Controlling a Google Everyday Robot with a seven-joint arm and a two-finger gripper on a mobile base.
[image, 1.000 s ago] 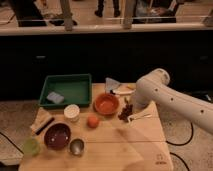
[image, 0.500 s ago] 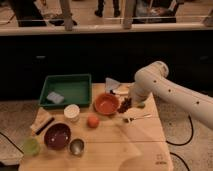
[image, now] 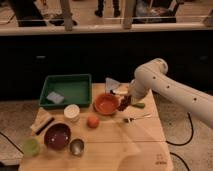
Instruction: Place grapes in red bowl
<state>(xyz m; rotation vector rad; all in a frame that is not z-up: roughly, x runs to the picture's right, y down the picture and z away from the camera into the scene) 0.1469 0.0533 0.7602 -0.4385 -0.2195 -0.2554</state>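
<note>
The grapes (image: pixel 123 102) hang from my end effector (image: pixel 125 99), a dark reddish-purple bunch dangling just at the right rim of the red bowl (image: pixel 106 104). My end effector is clamped tight on the bunch from above, so the fruit trails below it rather than sitting beside it; the bunch and the grip point are touching, with the grapes directly beneath.

From the single camera view, my white arm reaches in from the right and bends down over the table (image: pixel 125 145), which I judge keeps the load lifted off the surface as it nears the bowl. The grapes appear to overlap the bowl's right edge, though I cannot tell whether they are fully above its lighter orange inside or only beside the rim. I judge they need to come a little further left before release, or they could land on the rim and roll out.

Around the bowl: a round orange fruit (image: pixel 92 121) sits just in front of it to the left, a green tray (image: pixel 75 85) lies behind and to the left, and a darker maroon bowl (image: pixel 57 136) rests near the front left, well apart from my load.
</note>
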